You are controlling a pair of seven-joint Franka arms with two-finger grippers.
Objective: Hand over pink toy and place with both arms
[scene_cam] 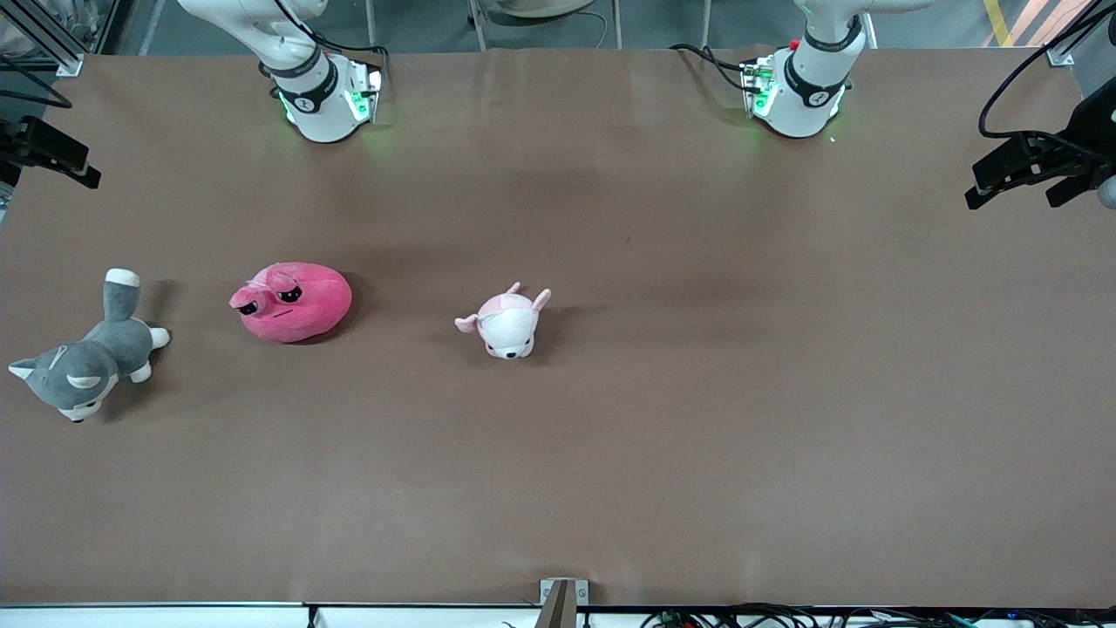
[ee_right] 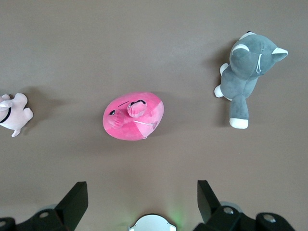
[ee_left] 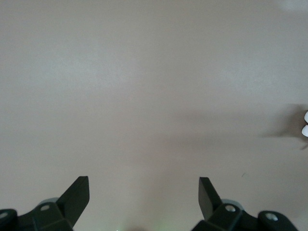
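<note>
Pink toy (scene_cam: pixel 292 302) lay on the brown table (scene_cam: pixel 697 419), toward the right arm's end, between a grey dog plush (scene_cam: pixel 85 359) and a smaller pale pink plush (scene_cam: pixel 507 322), well apart from both. It sat flat, face toward the front camera.

Right gripper (ee_right: pixel 143 199) hung high over the table with the pink toy in its wrist view; jaws spread wide, nothing held. Left gripper (ee_left: pixel 144 195) also spread wide and empty, over bare table at its own end; that arm waited.

Judged the toy light, soft and squashy, with fuzzy cloth that should not slip. Nothing fragile. It looked wide for the jaws, so best pinched across its narrower middle from above, pressing into the stuffing and leaving one end free for the second gripper.
</note>
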